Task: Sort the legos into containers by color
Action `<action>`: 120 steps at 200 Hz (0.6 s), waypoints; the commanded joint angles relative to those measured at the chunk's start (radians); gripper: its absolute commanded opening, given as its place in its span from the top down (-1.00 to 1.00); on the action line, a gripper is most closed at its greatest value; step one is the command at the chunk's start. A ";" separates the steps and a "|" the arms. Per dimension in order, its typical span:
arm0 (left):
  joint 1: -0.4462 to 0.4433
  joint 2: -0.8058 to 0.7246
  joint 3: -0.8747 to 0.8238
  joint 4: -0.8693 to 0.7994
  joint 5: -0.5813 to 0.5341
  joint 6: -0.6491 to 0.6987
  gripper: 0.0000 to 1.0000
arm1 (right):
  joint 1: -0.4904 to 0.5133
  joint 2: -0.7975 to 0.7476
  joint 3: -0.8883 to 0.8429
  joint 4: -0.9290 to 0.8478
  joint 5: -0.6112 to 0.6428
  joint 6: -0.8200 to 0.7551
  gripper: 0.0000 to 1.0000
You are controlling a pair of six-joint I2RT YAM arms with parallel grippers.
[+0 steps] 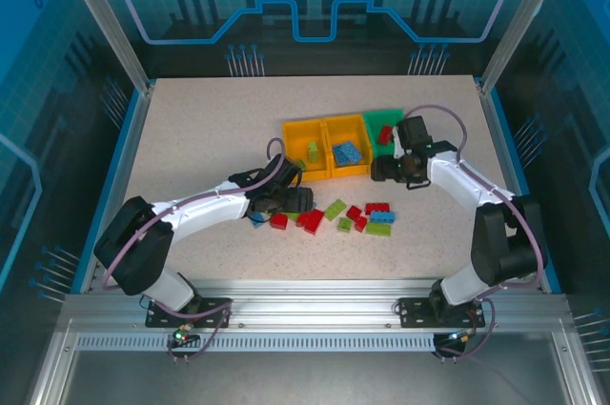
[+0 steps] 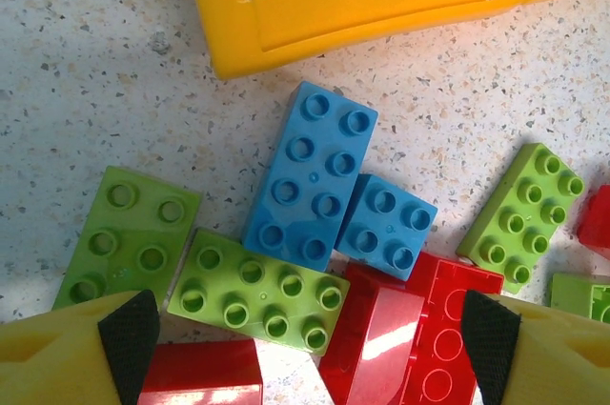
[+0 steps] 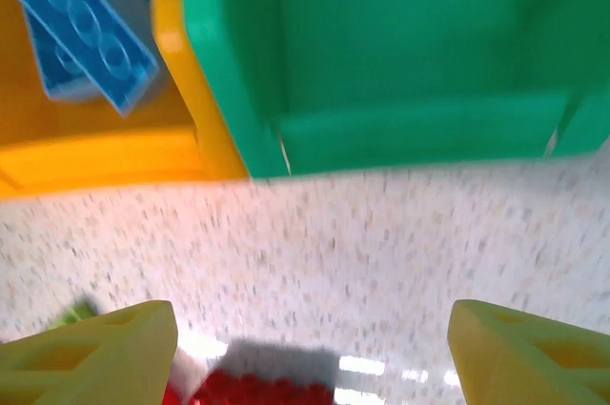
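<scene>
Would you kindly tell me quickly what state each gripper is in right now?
Left gripper: open, jaws spread above the legos, holding nothing.
Right gripper: open, jaws wide apart, nothing clamped between them.

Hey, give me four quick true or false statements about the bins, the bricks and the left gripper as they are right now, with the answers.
1. The middle yellow bin holds blue bricks. True.
2. The left gripper is shut on a red brick. False: its fingers stand wide apart above the loose bricks on the table, gripping nothing.
3. A lime green brick lies in the left yellow bin. True.
4. The green bin sits between the two yellow ones. False: it is at the right end of the row.
</scene>
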State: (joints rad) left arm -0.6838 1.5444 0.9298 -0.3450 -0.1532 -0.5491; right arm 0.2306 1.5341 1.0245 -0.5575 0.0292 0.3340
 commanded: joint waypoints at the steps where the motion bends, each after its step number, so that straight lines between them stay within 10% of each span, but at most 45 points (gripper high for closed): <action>1: -0.002 0.008 -0.014 0.003 -0.016 -0.013 -0.74 | 0.056 -0.021 -0.049 -0.066 -0.049 0.050 -0.57; 120: -0.003 0.016 -0.025 0.005 -0.026 -0.011 -0.75 | 0.167 0.079 -0.090 -0.088 0.015 0.073 -0.49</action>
State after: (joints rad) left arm -0.6838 1.5459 0.9154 -0.3386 -0.1612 -0.5514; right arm 0.3862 1.5608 0.9386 -0.5961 0.0391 0.4000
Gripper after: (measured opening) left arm 0.876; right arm 0.754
